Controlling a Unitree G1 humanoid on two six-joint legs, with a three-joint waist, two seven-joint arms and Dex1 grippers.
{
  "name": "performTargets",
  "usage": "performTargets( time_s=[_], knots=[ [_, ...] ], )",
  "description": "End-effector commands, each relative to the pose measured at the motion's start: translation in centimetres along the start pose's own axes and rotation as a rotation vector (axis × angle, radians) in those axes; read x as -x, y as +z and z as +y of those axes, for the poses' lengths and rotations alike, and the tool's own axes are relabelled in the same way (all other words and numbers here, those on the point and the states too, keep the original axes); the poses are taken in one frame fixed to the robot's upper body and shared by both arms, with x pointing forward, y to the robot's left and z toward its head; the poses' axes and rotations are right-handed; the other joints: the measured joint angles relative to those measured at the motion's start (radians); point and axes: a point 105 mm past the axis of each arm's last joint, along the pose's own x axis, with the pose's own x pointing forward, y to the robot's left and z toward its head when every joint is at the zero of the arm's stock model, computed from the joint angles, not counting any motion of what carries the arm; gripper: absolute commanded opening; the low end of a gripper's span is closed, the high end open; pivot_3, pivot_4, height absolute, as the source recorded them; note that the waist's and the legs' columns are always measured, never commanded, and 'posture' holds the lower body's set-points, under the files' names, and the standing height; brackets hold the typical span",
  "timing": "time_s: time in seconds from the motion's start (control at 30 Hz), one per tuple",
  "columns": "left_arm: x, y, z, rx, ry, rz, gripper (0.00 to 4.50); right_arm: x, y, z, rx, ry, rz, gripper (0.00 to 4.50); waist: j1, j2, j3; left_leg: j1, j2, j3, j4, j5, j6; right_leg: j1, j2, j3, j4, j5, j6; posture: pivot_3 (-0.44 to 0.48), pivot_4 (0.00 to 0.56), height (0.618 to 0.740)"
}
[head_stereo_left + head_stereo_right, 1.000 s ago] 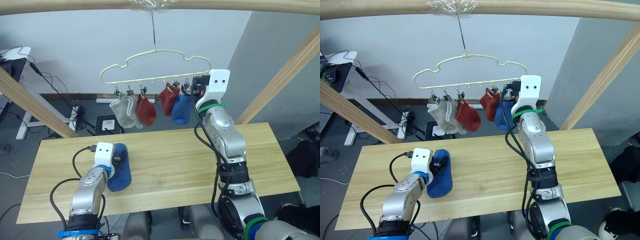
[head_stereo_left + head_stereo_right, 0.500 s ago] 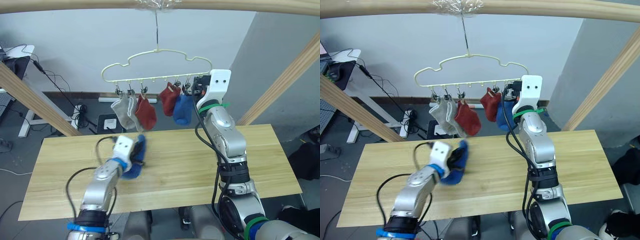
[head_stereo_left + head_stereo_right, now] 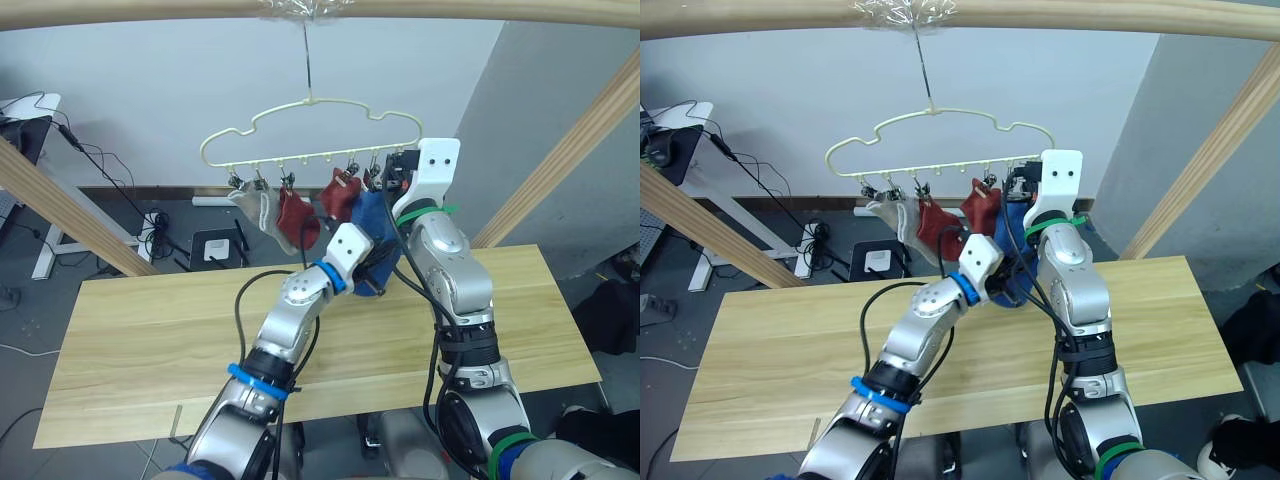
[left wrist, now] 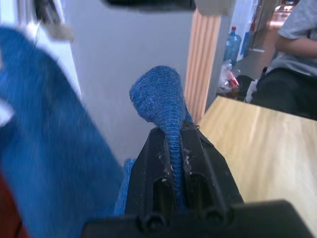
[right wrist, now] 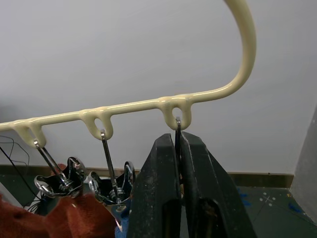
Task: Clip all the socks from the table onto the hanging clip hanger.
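The pale yellow-green clip hanger [image 3: 310,105] hangs from the top pole. Grey socks [image 3: 255,205], two rust-red socks [image 3: 297,218] and a blue sock [image 3: 372,212] are clipped to it. My left gripper [image 3: 372,265] is raised off the table [image 3: 150,320] just below the hanger's right end. It is shut on a second blue sock [image 4: 166,99], close beside the hanging blue sock [image 4: 44,129]. My right gripper [image 5: 177,141] is up at the hanger's right end, shut on the wire of the last clip [image 5: 177,126].
A round wooden pole frame surrounds the table: a top bar [image 3: 450,10] and slanted poles at the left [image 3: 60,205] and right [image 3: 570,150]. A seated person [image 4: 294,54] is beyond the table's end. A desk and cables [image 3: 110,170] lie at the far left.
My left arm has lifted the blue sock off the table and carried it up and right to the hanger's right end. The right gripper has stayed on its clip.
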Motion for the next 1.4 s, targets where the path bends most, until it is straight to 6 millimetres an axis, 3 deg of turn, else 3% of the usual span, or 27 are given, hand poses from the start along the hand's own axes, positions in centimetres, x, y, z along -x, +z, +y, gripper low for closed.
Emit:
performTargets(
  time_s=[0.03, 0.23, 0.6, 1.03, 1.4],
  knots=[
    [-1.0, 1.2, 0.6, -0.049, 0.028, -0.065, 0.09, 0.2, 2.0, 0.3, -0.011, 0.013, -0.067, 0.0, -0.004, 0.0, 0.0, 0.0, 0.0, 0.0, 0.0, 0.0, 0.0, 0.0, 0.0, 0.0, 0.0, 0.0, 0.0, -0.259, 0.264, 0.74],
    [-1.7, 1.9, 1.8, -0.087, 0.083, -0.108, 0.09, 0.3, 2.0, 0.5, -0.013, 0.016, -0.064, 0.0, -0.009, 0.0, 0.0, 0.0, 0.0, 0.0, 0.0, 0.0, 0.0, 0.0, 0.0, 0.0, 0.0, 0.0, 0.0, -0.264, 0.265, 0.74],
    [-1.2, 2.2, 3.4, -0.116, 0.124, -0.126, 0.09, 0.3, 2.0, 0.4, -0.008, 0.021, -0.065, 0.0, -0.01, 0.0, 0.0, 0.0, 0.0, 0.0, 0.0, 0.0, 0.0, 0.0, 0.0, -0.001, 0.0, 0.0, 0.0, -0.265, 0.263, 0.74],
    [-2.4, 2.9, 3.7, -0.068, 0.125, -0.104, 0.09, 0.3, 1.6, 0.7, -0.016, 0.038, -0.044, 0.0, -0.01, 0.0, 0.0, 0.0, 0.0, 0.0, 0.0, 0.0, 0.0, 0.0, 0.0, -0.001, 0.0, 0.0, 0.0, -0.27, 0.259, 0.74],
    [-2.2, 3.3, 4.5, -0.032, 0.161, -0.125, 0.09, 0.4, 1.5, 0.5, 0.0, 0.033, -0.039, 0.0, -0.01, 0.0, 0.0, 0.0, 0.0, 0.0, 0.0, 0.0, 0.0, 0.0, 0.0, -0.001, 0.0, 0.0, 0.0, -0.266, 0.261, 0.74]
  ],
)
